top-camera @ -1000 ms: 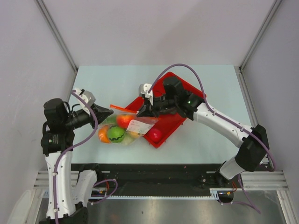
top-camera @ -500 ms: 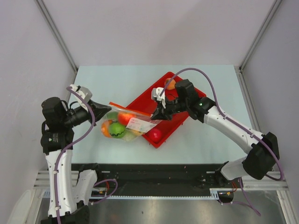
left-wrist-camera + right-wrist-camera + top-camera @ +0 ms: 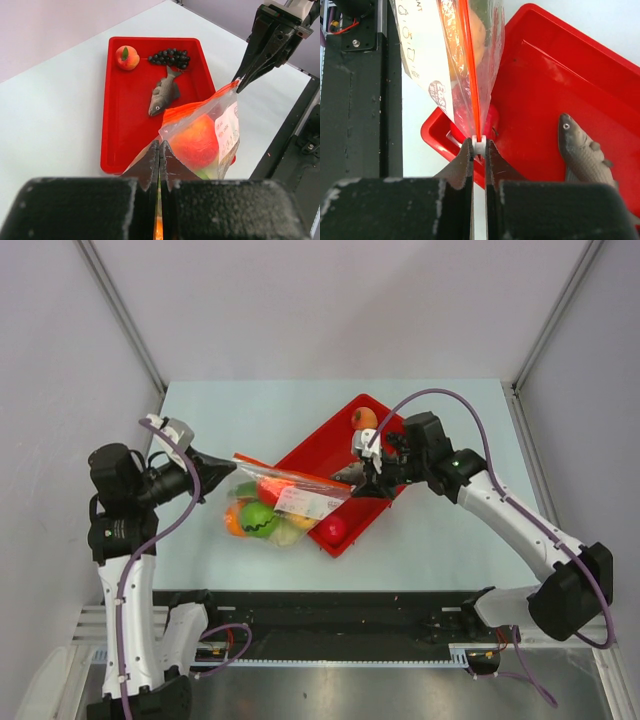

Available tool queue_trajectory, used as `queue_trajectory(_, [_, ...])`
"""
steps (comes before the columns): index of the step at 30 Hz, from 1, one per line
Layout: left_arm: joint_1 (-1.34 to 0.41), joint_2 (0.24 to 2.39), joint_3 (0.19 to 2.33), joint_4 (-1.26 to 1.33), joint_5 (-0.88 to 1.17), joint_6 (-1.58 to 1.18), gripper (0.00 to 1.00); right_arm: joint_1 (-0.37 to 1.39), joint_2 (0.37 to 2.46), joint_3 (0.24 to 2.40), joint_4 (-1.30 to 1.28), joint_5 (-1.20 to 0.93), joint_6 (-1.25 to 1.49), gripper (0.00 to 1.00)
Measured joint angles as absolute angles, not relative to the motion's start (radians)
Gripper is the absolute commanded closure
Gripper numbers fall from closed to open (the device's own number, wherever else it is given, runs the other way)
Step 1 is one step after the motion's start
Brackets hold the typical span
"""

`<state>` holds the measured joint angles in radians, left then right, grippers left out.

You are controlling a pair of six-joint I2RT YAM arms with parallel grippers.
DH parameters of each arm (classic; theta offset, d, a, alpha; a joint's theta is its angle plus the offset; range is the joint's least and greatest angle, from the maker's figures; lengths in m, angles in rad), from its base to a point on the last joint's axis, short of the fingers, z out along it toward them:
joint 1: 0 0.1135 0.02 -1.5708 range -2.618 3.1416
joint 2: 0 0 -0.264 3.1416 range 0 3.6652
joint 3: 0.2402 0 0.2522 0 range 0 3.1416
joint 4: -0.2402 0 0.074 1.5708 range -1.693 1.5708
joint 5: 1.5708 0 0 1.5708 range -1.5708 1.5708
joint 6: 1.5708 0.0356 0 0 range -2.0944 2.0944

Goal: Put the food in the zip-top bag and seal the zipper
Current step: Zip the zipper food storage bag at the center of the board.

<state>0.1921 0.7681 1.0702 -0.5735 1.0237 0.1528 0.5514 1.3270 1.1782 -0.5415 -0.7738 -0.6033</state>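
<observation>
Zip-top bag [image 3: 285, 508] stretched between both grippers.
Left gripper [image 3: 230, 478] pinches the bag's left corner; right gripper [image 3: 346, 477] clamps the zipper's [image 3: 285, 470] white slider [image 3: 479, 140] over the red tray [image 3: 130, 115].

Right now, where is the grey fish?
In the left wrist view the fish lies inside the red tray, just below the grapes and right of the peach, not in the bag.

The pale blue-green tabletop [image 3: 220, 410] carries one red tray [image 3: 328, 443], lying flat and skewed near its middle, long sides running from 7 o'clock to 1 o'clock. At the tray's 8 o'clock corner the bulging zip-top bag [image 3: 290, 502] sags low over the bare surface; whether its underside touches cannot be told.
</observation>
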Motion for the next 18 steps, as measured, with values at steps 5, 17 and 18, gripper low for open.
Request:
queue_trajectory(5, [0.208, 0.774, 1.071, -0.532, 1.016, 0.148, 1.0, 0.515, 1.301, 1.168, -0.59, -0.767, -0.617, 1.0])
queue_trajectory(17, [0.214, 0.765, 1.066, -0.609, 1.008, 0.203, 1.0, 0.75, 1.181, 1.155, -0.649, -0.773, -0.466, 1.0])
queue_trajectory(18, [0.214, 0.767, 1.058, -0.608, 1.005, 0.203, 1.0, 0.768, 1.179, 1.154, -0.647, -0.774, -0.439, 1.0])
